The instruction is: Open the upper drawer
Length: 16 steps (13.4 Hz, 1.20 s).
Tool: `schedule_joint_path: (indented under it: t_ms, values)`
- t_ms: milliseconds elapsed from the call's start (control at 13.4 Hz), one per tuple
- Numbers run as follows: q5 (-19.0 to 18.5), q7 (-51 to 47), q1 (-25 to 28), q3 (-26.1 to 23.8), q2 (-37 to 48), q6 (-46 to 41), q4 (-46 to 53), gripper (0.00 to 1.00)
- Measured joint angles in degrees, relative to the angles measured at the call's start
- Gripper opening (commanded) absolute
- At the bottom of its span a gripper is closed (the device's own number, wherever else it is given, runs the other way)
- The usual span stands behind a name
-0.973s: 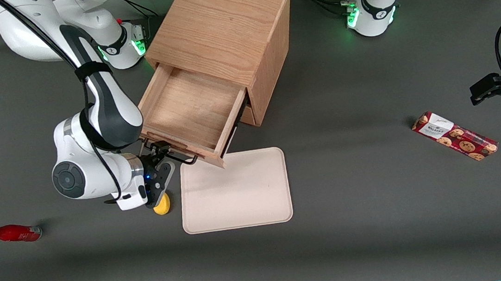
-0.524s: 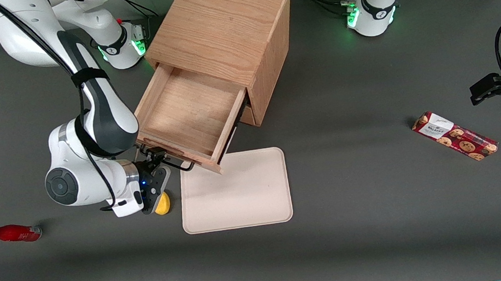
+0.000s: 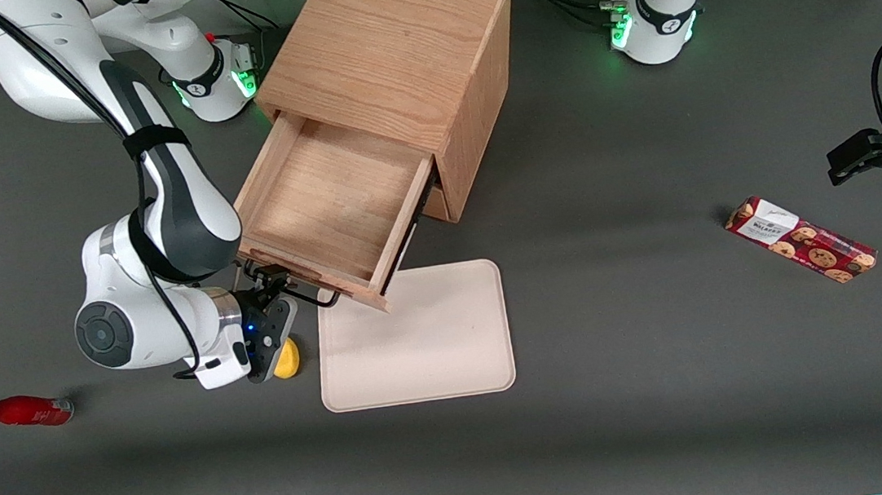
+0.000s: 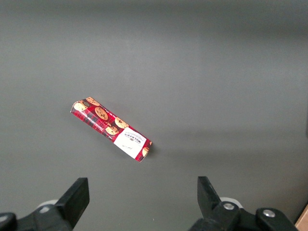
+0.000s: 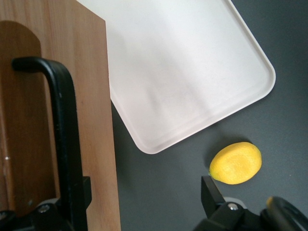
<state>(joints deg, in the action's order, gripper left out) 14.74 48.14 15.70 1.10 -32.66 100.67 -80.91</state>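
The upper drawer [image 3: 330, 210] stands pulled well out of the oak cabinet [image 3: 395, 47], its bare wooden floor open to view from above. The jaws [image 3: 269, 286] of the working arm sit right at the drawer's front, at the end of its dark bar handle [image 3: 306, 290] that lies toward the working arm's end of the tabletop [image 3: 664, 339]. In the right wrist view the handle [image 5: 65, 144] runs across the drawer front [image 5: 91, 120] and one finger [image 5: 72, 202] sits against the bar, while the other finger [image 5: 214, 197] stands well apart from it over bare tabletop — the jaws are spread wide, with nothing clamped between them.

Just beside the jaws, nearer the front camera, lies a whole yellow lemon, uncut peel showing in the wrist view [image 5: 236, 163]. Near the jaws, toward the parked arm's end, a cream tray [image 3: 419, 348] lies flat on the tabletop — the drawer's front corner overhangs the tray's edge. A red bottle [image 3: 20, 411] lies on its side well apart from the jaws, toward the working arm's end. A red cookie box [image 3: 801, 238] lies far off toward the parked arm's end.
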Motion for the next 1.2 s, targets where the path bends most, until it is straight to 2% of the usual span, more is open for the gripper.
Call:
schedule_joint_path:
  t_ms: [673, 1197]
  values:
    - [-1.4, 1.3, -1.8, -1.0, -0.6, -0.9, 1.5, 1.00]
    - [-1.6, 0.1, -2.1, -0.8, 1.8, -7.7, 5.6, 1.00]
